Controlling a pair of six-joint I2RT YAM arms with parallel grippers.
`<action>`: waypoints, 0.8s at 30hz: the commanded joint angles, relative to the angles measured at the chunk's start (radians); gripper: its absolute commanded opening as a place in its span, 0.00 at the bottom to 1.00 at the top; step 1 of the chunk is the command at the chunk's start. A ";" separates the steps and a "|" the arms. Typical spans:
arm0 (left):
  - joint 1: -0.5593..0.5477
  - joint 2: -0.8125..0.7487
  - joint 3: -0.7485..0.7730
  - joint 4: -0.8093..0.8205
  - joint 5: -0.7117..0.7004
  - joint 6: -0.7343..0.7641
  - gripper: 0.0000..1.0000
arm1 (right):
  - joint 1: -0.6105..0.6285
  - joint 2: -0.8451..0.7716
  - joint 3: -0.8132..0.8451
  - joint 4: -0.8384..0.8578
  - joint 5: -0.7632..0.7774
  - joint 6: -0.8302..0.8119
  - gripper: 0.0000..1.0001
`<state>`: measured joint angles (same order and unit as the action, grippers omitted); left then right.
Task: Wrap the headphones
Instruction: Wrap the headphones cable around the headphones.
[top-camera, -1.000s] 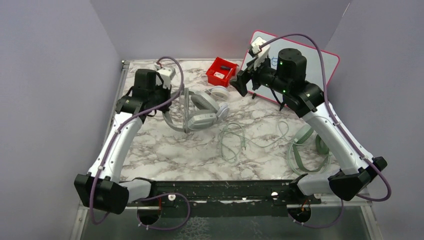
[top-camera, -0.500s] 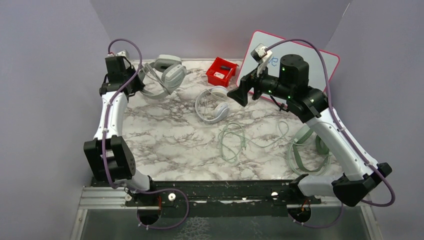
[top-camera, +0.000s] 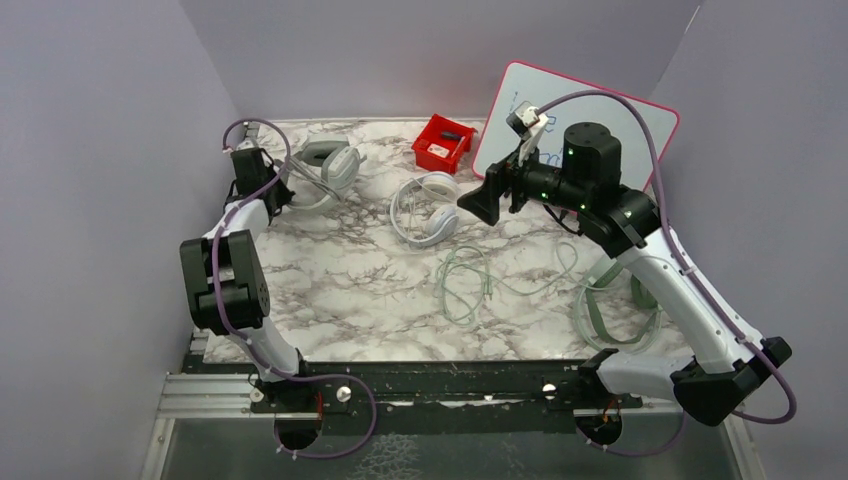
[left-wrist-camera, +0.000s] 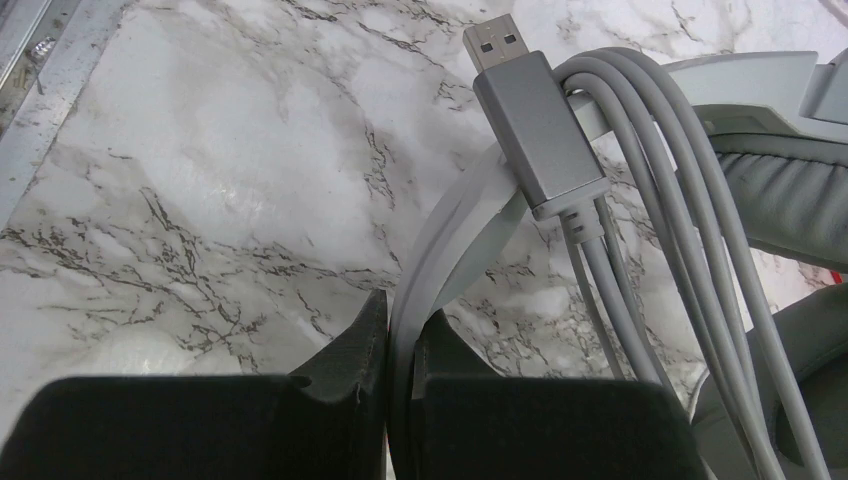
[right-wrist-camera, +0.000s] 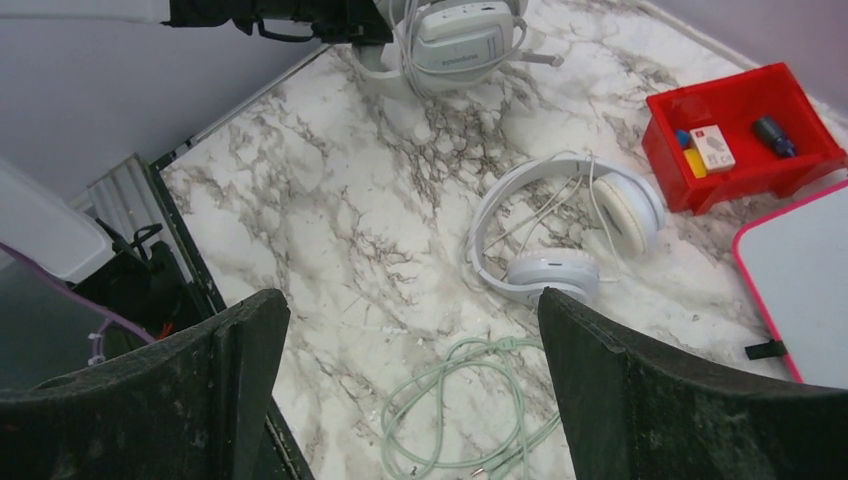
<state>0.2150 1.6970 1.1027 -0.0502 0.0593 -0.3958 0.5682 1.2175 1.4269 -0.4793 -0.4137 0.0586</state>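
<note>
A white marble-patterned counter with dark veins sits inside a booth of plain lilac-grey walls. At the far edge of the counter stands a small red bin with a few small items inside, and beside it a whiteboard with a pink border leans against the back right corner. Two pairs of headphones lie on the counter, and the left hand holds a third just above it. The grey headphones are in the far left corner, just beside the wall, with their cable wound in several strands around the headband and a silver USB plug sticking out over the band. The left hand is clamped tight on the flat grey headband, and in the left wrist view the band runs edge-on through the narrow slit between the two dark fingers. The white headphones lie flat near the middle of the far half of the counter, just in front of the red bin, with thin white cable draped across the band. The right hand hangs in the air just to the right of the white pair, its fingers spread wide and holding nothing; its own camera looks down on that pair between the fingers. A mint cable lies in loose loops nearer the front. The mint headphones rest at the right edge, partly hidden behind the right arm.
</note>
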 joint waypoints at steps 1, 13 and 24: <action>0.006 0.035 -0.008 0.182 -0.032 -0.045 0.00 | -0.003 -0.016 -0.024 0.015 -0.023 0.036 1.00; 0.007 0.130 -0.051 0.213 -0.051 -0.038 0.00 | -0.003 -0.007 -0.046 0.024 -0.022 0.052 1.00; 0.007 0.206 -0.035 0.170 -0.052 -0.026 0.24 | -0.003 -0.015 -0.048 -0.001 -0.020 0.080 1.00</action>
<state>0.2150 1.8778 1.0489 0.1028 0.0082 -0.4229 0.5682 1.2167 1.3884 -0.4782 -0.4141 0.1131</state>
